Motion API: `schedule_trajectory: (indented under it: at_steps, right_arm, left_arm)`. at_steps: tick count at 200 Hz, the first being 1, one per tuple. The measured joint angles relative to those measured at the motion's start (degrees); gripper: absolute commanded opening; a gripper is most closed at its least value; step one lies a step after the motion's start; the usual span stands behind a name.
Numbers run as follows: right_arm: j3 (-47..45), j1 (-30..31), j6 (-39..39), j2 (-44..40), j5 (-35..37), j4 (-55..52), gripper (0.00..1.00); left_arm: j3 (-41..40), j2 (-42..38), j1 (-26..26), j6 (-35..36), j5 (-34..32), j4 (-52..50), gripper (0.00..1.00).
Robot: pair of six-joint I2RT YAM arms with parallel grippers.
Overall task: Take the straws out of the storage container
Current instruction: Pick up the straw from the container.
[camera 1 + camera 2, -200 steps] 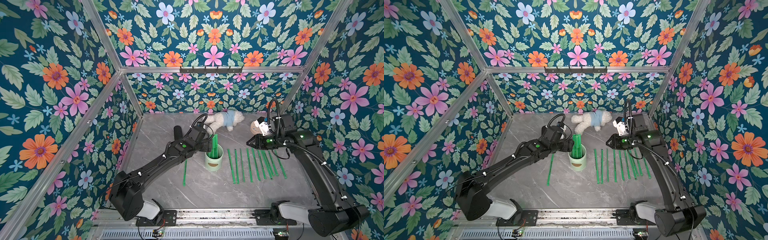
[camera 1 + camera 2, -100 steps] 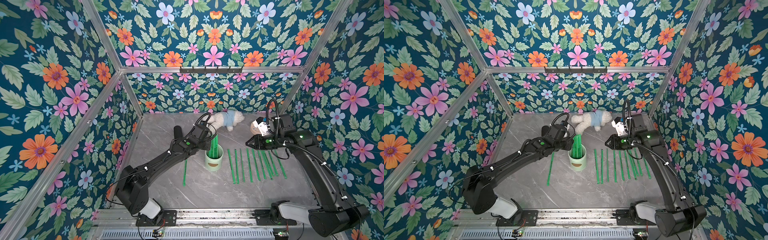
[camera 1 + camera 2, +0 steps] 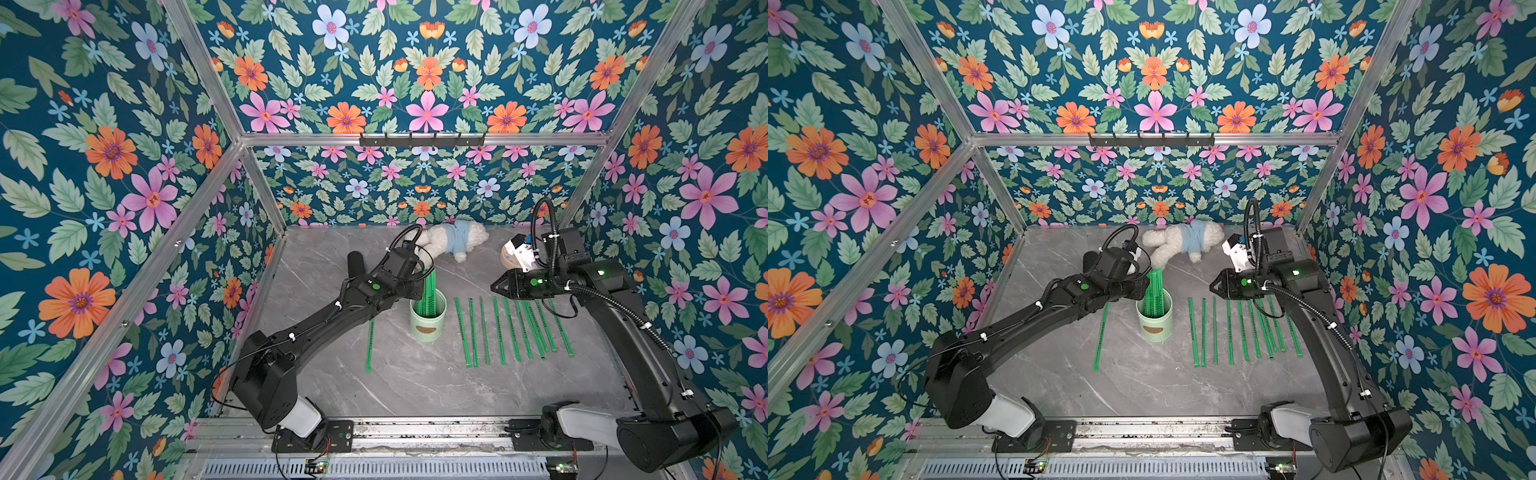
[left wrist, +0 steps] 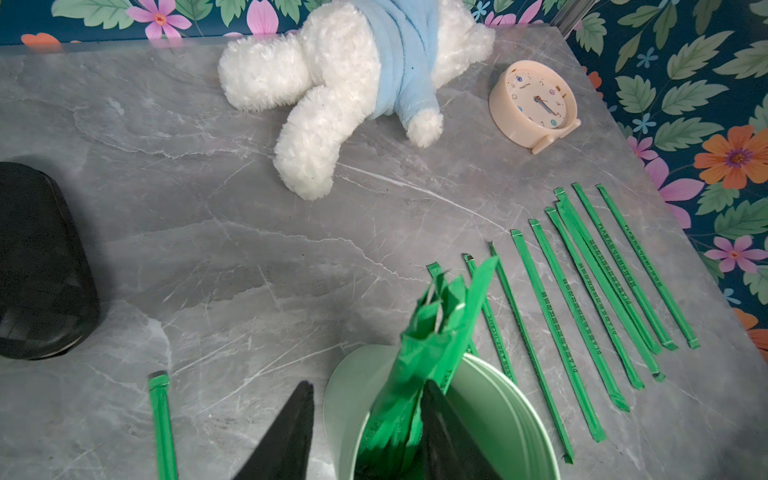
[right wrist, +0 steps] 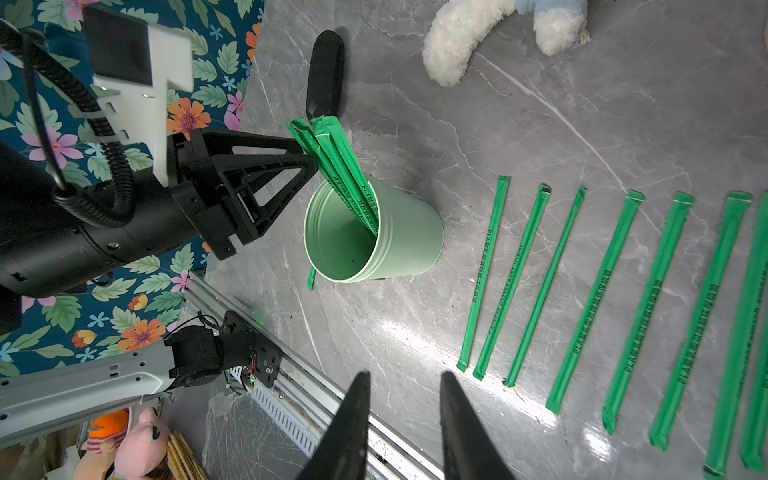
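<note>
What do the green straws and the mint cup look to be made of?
Long thin bright green straws: likely paper or film sleeves; matte, flat, creased, crimped ends, dark print. Small pale mint-green cylindrical cup: plastic or painted tin, cannot tell which; smooth satin wall, stepped rings near the rim.

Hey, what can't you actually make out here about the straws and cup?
Count of straws in the storage container: bunched, blurred in the left wrist view.
Left gripper grip: the bunch hides the contact there.
Clock: mostly behind the right arm in a top view.
</note>
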Motion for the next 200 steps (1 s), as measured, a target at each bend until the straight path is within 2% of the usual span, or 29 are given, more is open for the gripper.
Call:
schedule_trajectory:
  at_steps: [95, 157, 177, 200]
  right_arm:
    - [0.0, 0.2, 0.0, 0.46, 0.04, 0.0, 0.31]
    - [0.0, 0.44, 0.0, 0.7, 0.07, 0.0, 0.31]
    - [0.0, 0.48, -0.02, 0.74, 0.07, 0.0, 0.31]
    - [0.0, 0.48, -0.02, 0.74, 0.07, 0.0, 0.31]
  left_arm:
    - [0.94, 0.74, 0.0, 0.02, 0.46, 0.2, 0.15]
    - [0.0, -0.2, 0.0, -0.02, 0.48, 0.04, 0.16]
    - [-0.09, -0.2, 0.0, -0.04, 0.48, -0.04, 0.23]
    - [-0.09, -0.2, 0.0, -0.17, 0.5, -0.04, 0.25]
